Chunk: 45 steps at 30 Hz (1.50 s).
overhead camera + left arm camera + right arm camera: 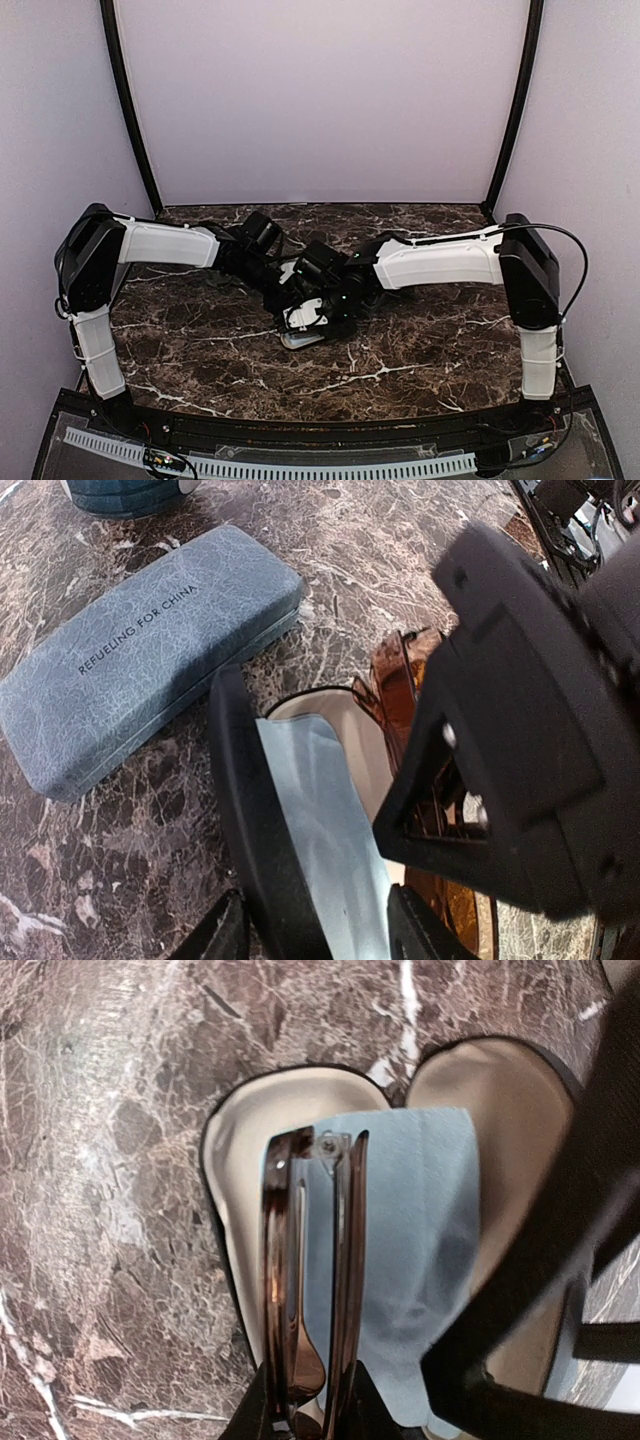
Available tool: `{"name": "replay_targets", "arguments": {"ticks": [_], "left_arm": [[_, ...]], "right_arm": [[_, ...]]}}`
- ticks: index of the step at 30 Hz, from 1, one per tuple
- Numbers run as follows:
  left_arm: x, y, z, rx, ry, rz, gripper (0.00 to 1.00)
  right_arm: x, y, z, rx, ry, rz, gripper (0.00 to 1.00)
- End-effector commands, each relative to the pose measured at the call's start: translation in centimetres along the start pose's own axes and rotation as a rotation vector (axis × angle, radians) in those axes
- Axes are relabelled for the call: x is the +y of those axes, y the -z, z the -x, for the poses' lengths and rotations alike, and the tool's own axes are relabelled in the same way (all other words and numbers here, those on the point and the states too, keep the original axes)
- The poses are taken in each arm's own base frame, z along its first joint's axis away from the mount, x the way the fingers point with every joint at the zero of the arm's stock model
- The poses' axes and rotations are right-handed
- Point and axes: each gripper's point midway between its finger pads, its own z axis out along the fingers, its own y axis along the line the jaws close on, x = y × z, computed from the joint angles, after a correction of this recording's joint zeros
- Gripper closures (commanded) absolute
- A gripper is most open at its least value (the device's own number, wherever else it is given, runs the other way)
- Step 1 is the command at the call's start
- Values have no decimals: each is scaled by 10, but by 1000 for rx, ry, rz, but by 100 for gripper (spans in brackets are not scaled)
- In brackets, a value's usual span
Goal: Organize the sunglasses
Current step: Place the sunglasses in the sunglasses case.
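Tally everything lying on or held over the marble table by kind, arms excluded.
Glasses cases: 2 (closed blue-grey rectangular case, open black case with cream lining)
Brown-framed folded sunglasses: 1
Light blue cleaning cloth: 1
Dark teal object, cut off at frame edge: 1
Total: 5

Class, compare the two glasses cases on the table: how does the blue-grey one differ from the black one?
The blue-grey case is shut; the black case lies open, showing cream lining and a pale blue cloth. The blue-grey case is boxy with printed lettering; the black case has rounded ends. Both rest on the marble table.
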Motion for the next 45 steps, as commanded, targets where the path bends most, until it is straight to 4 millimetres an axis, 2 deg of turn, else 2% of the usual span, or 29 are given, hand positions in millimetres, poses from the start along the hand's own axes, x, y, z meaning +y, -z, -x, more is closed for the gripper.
{"name": "replay_targets", "arguments": {"ticks": [1,19,30,45], "left_arm": [[-2,2,8,-9,-23,-8,52],[-4,0,4,-2,-17,-15,56],[-4,0,3,0,-13,-14,57],[-3,-1,-1,6,-12,-10,58]], "right_arm": [[2,-2,12,-3,43,-1,88],[-6,-5,18,3,36,-43,66],[-7,-6,16,13,22,-55,63],[-20,8,15,15,-39,-130,62]]}}
